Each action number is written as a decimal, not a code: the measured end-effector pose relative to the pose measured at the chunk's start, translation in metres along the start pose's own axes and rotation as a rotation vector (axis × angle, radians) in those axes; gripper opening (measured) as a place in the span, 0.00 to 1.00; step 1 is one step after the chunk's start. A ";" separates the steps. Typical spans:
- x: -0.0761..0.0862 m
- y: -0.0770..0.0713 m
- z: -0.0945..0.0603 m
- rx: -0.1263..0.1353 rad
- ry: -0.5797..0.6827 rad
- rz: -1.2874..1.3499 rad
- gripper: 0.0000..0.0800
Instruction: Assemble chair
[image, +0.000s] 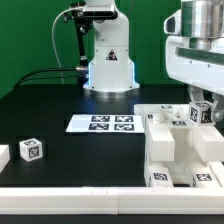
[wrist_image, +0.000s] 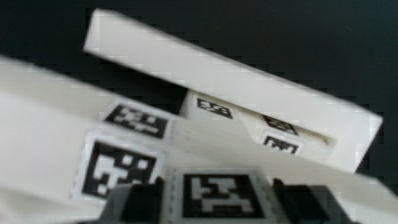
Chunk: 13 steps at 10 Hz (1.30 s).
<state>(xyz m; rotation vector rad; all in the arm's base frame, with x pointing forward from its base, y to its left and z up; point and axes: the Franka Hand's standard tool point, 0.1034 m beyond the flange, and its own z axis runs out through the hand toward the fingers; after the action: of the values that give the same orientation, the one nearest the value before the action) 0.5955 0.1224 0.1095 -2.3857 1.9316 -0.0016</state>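
Observation:
My gripper (image: 201, 110) hangs at the exterior view's right, shut on a small white tagged chair piece (image: 202, 113). It holds the piece on the partly joined white chair structure (image: 176, 152), which stands at the front right with tags on its faces. In the wrist view the dark fingers (wrist_image: 143, 198) flank the held piece (wrist_image: 214, 193), tag facing the camera. Below it lie white chair panels (wrist_image: 231, 70) with several tags. One more loose white chair piece sits at the front left, a tagged cube (image: 31, 150).
The marker board (image: 103, 123) lies flat on the black table, left of the structure. The white robot base (image: 108, 55) stands at the back centre with cables (image: 40, 74) trailing to the left. A green wall is behind.

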 end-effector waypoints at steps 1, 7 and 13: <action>0.000 -0.001 0.000 0.005 -0.011 0.105 0.35; -0.002 -0.002 0.000 0.011 -0.019 0.160 0.77; 0.006 0.008 -0.005 0.044 0.008 -0.579 0.81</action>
<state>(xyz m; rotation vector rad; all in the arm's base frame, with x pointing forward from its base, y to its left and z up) 0.5884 0.1141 0.1133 -2.8121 1.1611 -0.0836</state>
